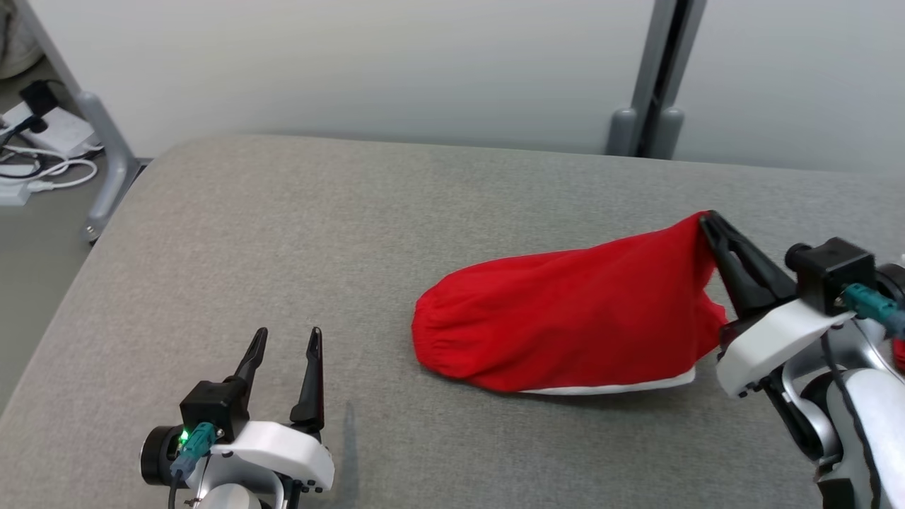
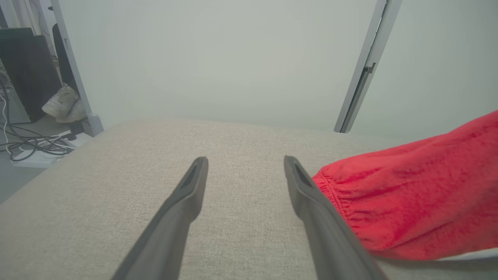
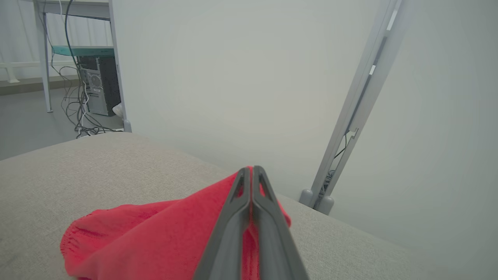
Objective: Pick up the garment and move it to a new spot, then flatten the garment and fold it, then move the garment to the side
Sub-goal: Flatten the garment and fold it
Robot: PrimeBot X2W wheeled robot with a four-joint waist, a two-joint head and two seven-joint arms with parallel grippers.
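Observation:
The garment is red with a white hem and an elastic-gathered end, lying bunched on the right half of the grey padded table. My right gripper is shut on its far right corner and pulls that corner up into a peak; the right wrist view has the closed fingers pinching red cloth. My left gripper stands open near the front left, nothing between its fingers. In the left wrist view the garment's gathered end lies just right of the open gripper.
A grey wall panel with an upright post runs behind the table. Off the table's left edge a metal leg, cables and a white power strip lie on the floor. A computer tower stands further back.

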